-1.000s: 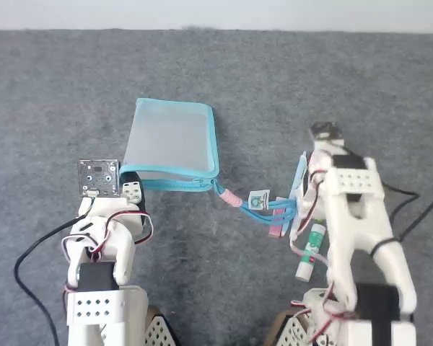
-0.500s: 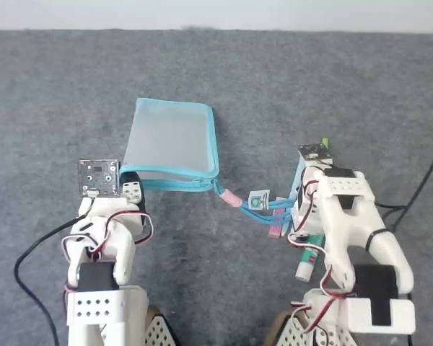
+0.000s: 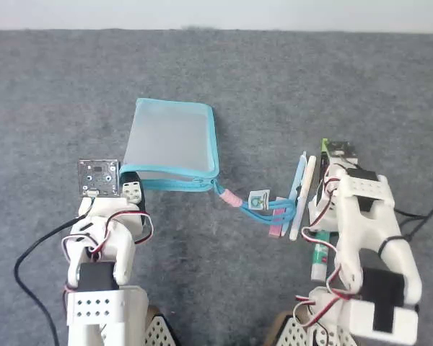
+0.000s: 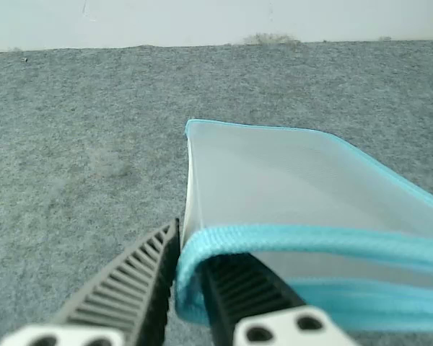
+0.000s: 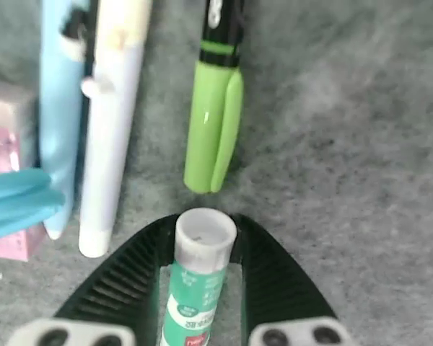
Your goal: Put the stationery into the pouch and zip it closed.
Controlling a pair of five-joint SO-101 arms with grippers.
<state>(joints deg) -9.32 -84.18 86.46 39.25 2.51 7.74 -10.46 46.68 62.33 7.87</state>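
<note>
A translucent pouch [image 3: 172, 143] with a blue zipper edge lies open at the table's middle left. My left gripper [image 4: 191, 288] [image 3: 133, 189] is shut on the near corner of its zipper edge [image 4: 289, 241]. The pouch's blue strap [image 3: 270, 209] trails right toward the stationery. My right gripper [image 5: 202, 229] [image 3: 323, 231] is shut around a green-labelled glue stick [image 5: 198, 281] [image 3: 319, 261] lying on the mat. Beyond it lies a green highlighter [image 5: 215, 122]. A white pen [image 5: 115, 108] [image 3: 307, 191], a light blue pen [image 5: 58, 115] [image 3: 298, 184] and a pink eraser [image 3: 276, 225] lie beside it.
The grey mat [image 3: 274, 79] covers the whole table, with bare room behind and to the right of the pouch. A small tag [image 3: 258, 200] hangs on the strap. Cables [image 3: 418, 216] run off both arms near the front edge.
My right arm has drawn back toward the front edge and slightly right, uncovering the two pens. The glue stick has turned straighter under it. The left arm and pouch have not moved.
</note>
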